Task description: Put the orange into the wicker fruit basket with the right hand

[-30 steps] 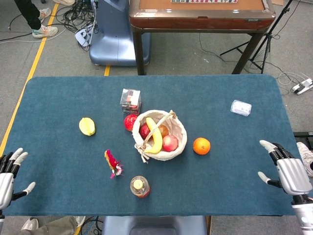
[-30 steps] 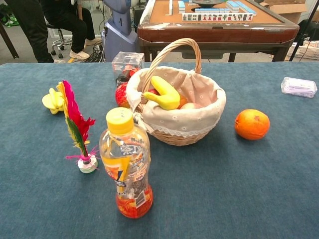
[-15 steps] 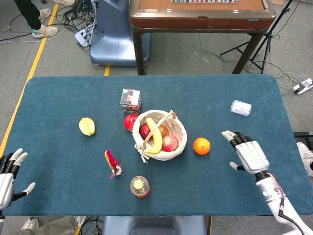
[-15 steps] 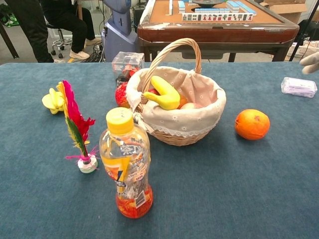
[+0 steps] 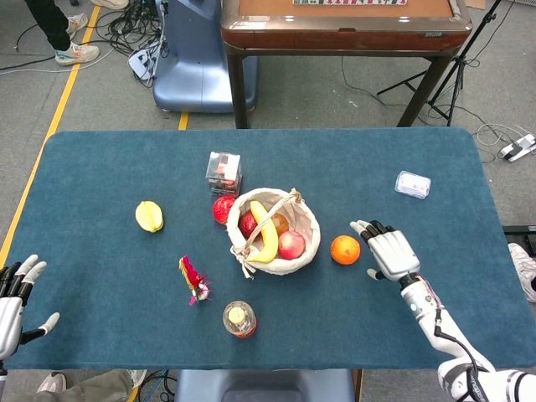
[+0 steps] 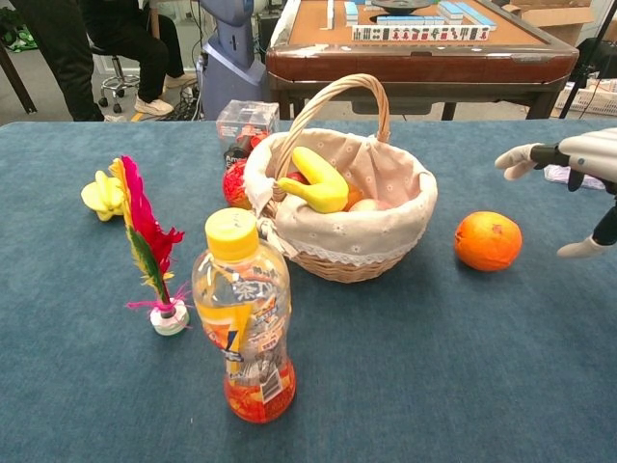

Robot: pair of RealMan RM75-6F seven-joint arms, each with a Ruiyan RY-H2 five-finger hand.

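So we're in the approach step here. Our right hand [image 5: 390, 253] hovers just beside the orange [image 5: 345, 249], fingers spread wide and holding nothing. No contact that we can see; in the chest view there's a clear gap between the fingertips [image 6: 510, 160] and the fruit. The orange sits on the blue desk [image 5: 100, 167], between the hand and the wicker fruit basket [image 5: 307, 239], close to the basket's rim but not touching it.

The basket is already pretty stuffed: a banana [image 5: 266, 234] and some red fruit are in there, and the handle [image 6: 333, 96] arches over the top. So our guess is the drop will need to come in clear of that handle, on the side nearest the hand.

Next move, as we read it: bring the hand in sideways to the orange and wrap the fingers round it. It's round and will probably roll if we nudge it sideways, so coming in gently looks safer.

Our left hand [image 5: 15, 295] is way off at the desk's far corner from all this, fingers apart, empty, not involved.
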